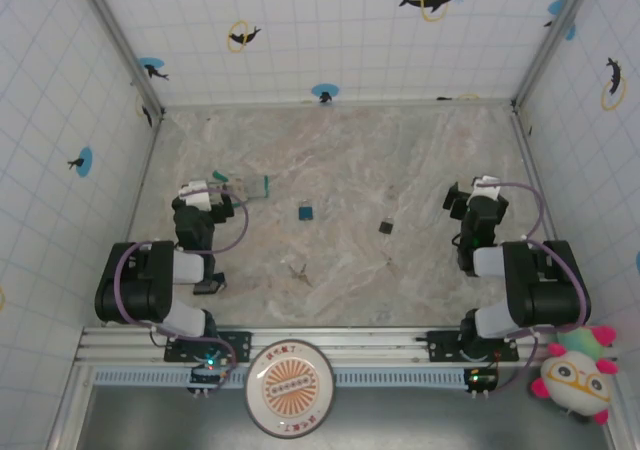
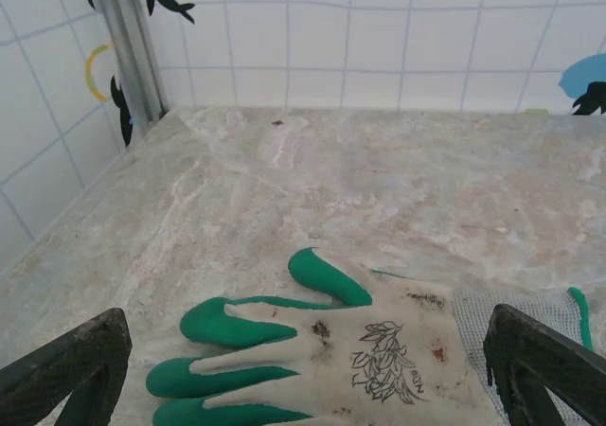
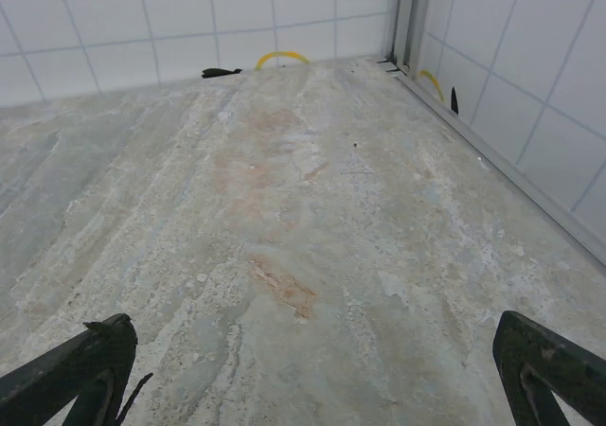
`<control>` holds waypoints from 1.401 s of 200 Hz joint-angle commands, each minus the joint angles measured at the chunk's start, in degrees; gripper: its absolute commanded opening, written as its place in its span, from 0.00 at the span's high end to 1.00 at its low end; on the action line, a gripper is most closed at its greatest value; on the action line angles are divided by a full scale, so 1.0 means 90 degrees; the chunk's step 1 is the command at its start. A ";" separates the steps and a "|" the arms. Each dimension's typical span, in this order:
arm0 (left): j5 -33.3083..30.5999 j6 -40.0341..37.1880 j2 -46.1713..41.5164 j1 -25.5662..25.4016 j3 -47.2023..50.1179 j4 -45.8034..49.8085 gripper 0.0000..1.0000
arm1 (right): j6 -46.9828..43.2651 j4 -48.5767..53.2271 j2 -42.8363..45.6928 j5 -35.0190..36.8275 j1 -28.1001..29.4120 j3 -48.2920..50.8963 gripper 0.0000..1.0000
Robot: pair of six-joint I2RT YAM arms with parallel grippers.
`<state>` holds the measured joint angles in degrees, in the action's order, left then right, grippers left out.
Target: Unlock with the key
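Observation:
A small teal block (image 1: 305, 211), which looks like the lock, lies on the marble table near the middle. A smaller dark piece (image 1: 385, 227), possibly a second lock, lies to its right; both are too small to make out in detail. My left gripper (image 1: 222, 183) is at the left, open, its dark fingertips (image 2: 71, 364) wide apart over a glove. My right gripper (image 1: 468, 196) is at the right, open over bare table, with one fingertip (image 3: 549, 364) showing at each lower corner of the right wrist view (image 3: 312, 374).
A white work glove with green fingertips (image 2: 379, 350) lies flat just ahead of the left gripper, also visible from above (image 1: 245, 184). Tiled walls enclose the table on three sides. A plush toy (image 1: 575, 375) and a round disc (image 1: 290, 385) sit off the near edge.

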<state>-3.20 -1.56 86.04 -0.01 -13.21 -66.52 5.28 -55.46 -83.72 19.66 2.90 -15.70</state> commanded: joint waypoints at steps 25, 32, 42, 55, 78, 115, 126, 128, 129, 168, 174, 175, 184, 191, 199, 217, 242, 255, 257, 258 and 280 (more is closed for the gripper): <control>0.0073 -0.0100 0.0092 -0.0028 -0.0124 -0.0214 0.02 | -0.0049 -0.0338 -0.0072 0.0112 0.0006 -0.0208 0.00; 0.0073 -0.0095 0.0097 -0.0031 -0.0124 -0.0207 0.02 | -0.0049 -0.0336 -0.0072 0.0111 0.0009 -0.0208 0.00; 0.0073 -0.0101 0.0096 -0.0029 -0.0124 -0.0211 0.02 | -0.0046 -0.0339 -0.0077 0.0111 0.0003 -0.0208 0.00; 0.0076 -0.0100 0.0091 -0.0031 -0.0129 -0.0214 0.02 | -0.0047 -0.0341 -0.0072 0.0119 0.0010 -0.0208 0.00; 0.0073 -0.0099 0.0096 -0.0032 -0.0124 -0.0211 0.02 | -0.0048 -0.0338 -0.0081 0.0117 0.0001 -0.0208 0.00; 0.0079 -0.0085 0.0083 -0.0031 -0.0123 -0.0206 0.02 | -0.0042 -0.0341 -0.0072 0.0106 0.0000 -0.0207 0.00; 0.0082 -0.0085 0.0091 -0.0030 -0.0124 -0.0210 0.02 | -0.0034 -0.0339 -0.0078 0.0110 -0.0004 -0.0208 0.00; 0.0082 -0.0089 0.0089 -0.0029 -0.0124 -0.0207 0.03 | -0.0038 -0.0338 -0.0074 0.0110 -0.0001 -0.0208 0.00; 0.0082 -0.0089 0.0089 -0.0028 -0.0124 -0.0207 0.03 | -0.0039 -0.0340 -0.0073 0.0110 0.0000 -0.0208 0.00; 0.0082 -0.0089 0.0083 -0.0029 -0.0125 -0.0206 0.02 | -0.0044 -0.0338 -0.0072 0.0105 0.0000 -0.0200 0.00; 0.0090 -0.0085 0.0083 -0.0031 -0.0123 -0.0207 0.02 | -0.0033 -0.0337 -0.0073 0.0102 0.0000 -0.0208 0.00; 0.0091 -0.0088 0.0086 -0.0029 -0.0123 -0.0207 0.02 | -0.0036 -0.0339 -0.0073 0.0106 0.0000 -0.0208 0.00; 0.0092 -0.0089 0.0082 -0.0029 -0.0129 -0.0200 0.02 | -0.0043 -0.0336 -0.0080 0.0108 0.0000 -0.0208 0.00; 0.0092 -0.0090 0.0084 -0.0028 -0.0124 -0.0188 0.03 | -0.0039 -0.0341 -0.0073 0.0102 0.0000 -0.0208 0.00; 0.0097 -0.0076 0.0091 -0.0028 -0.0133 -0.0197 0.02 | -0.0039 -0.0330 -0.0075 0.0089 -0.0006 -0.0218 0.00; 0.0059 -0.0075 0.0040 -0.0029 -0.0163 -0.0177 0.02 | -0.0042 -0.0309 -0.0020 0.0205 0.0000 -0.0263 0.00; 0.0052 -0.0037 -0.0257 -0.0036 -0.1126 0.1869 0.02 | -0.0058 0.1177 0.0639 0.0232 0.0038 -0.0777 0.00; -0.0013 0.0007 -0.0278 -0.0028 -0.1658 0.2732 0.02 | -0.0087 0.1664 0.0903 0.0230 0.0055 -0.0952 0.00; -0.0034 0.0007 -0.0286 -0.0033 -0.1716 0.2821 0.02 | -0.0088 0.1749 0.0943 0.0228 0.0058 -0.0961 0.00; -0.0039 0.0012 -0.0294 -0.0035 -0.1740 0.2879 0.02 | -0.0088 0.1773 0.0967 0.0233 0.0063 -0.0970 0.00; -0.0365 0.0305 -0.0543 -0.0038 -0.1994 0.3279 0.02 | 0.0496 0.2230 0.1564 0.0189 0.0013 -0.1150 0.00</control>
<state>-3.75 -1.30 84.23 -0.01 -28.53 -47.37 5.61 -42.24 -74.70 20.80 3.05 -23.35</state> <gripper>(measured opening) 0.976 0.998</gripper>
